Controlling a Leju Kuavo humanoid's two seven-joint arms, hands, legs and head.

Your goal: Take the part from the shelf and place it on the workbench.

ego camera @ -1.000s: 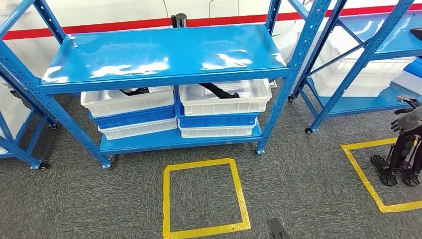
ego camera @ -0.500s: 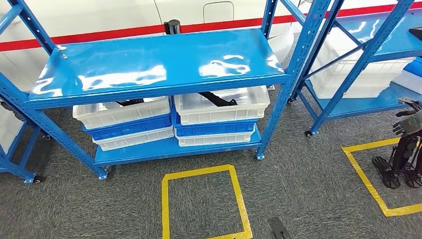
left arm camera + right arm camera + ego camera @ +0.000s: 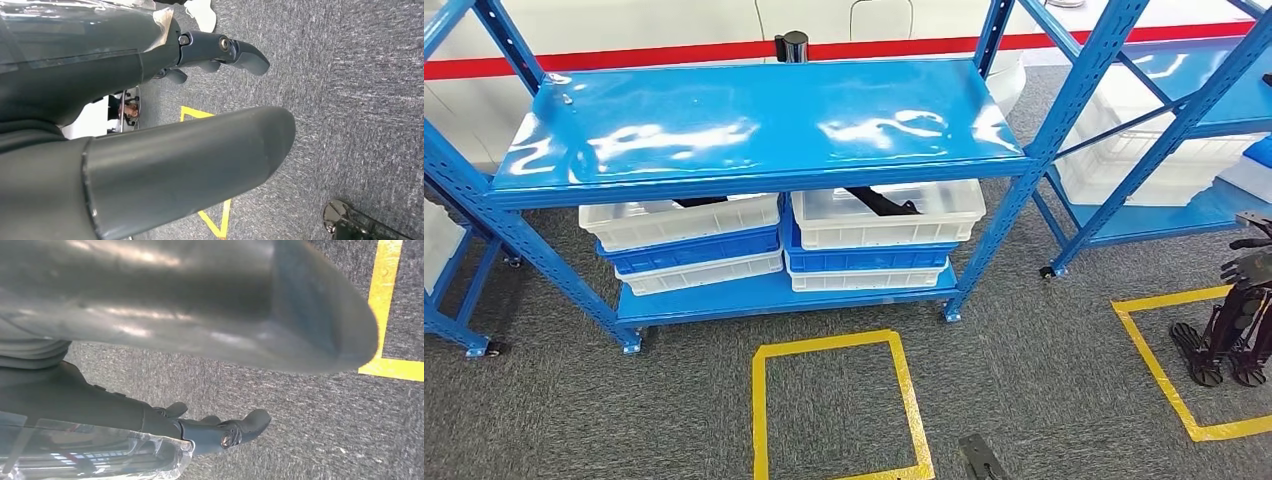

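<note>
A black part (image 3: 882,202) lies in the top white bin (image 3: 886,216) on the right of the blue shelf's (image 3: 764,125) lower level. Another black part (image 3: 704,201) shows in the top white bin (image 3: 679,220) on the left. Both bins sit under the bare blue upper board. My left hand (image 3: 125,75) hangs over the grey carpet, thumb and fingers (image 3: 235,50) apart, holding nothing. My right hand (image 3: 100,405) hangs the same way over the carpet, its fingers (image 3: 235,430) stretched out and empty.
Blue and white bins are stacked under the top ones. A yellow tape square (image 3: 836,405) marks the carpet before the shelf. A second blue shelf (image 3: 1164,130) with white bins stands to the right. A dark robot figure (image 3: 1236,320) stands in another yellow square (image 3: 1164,375).
The whole picture has shifted a little as the camera moved, leaving the shelf slightly further right. Nothing on the shelf has moved.
</note>
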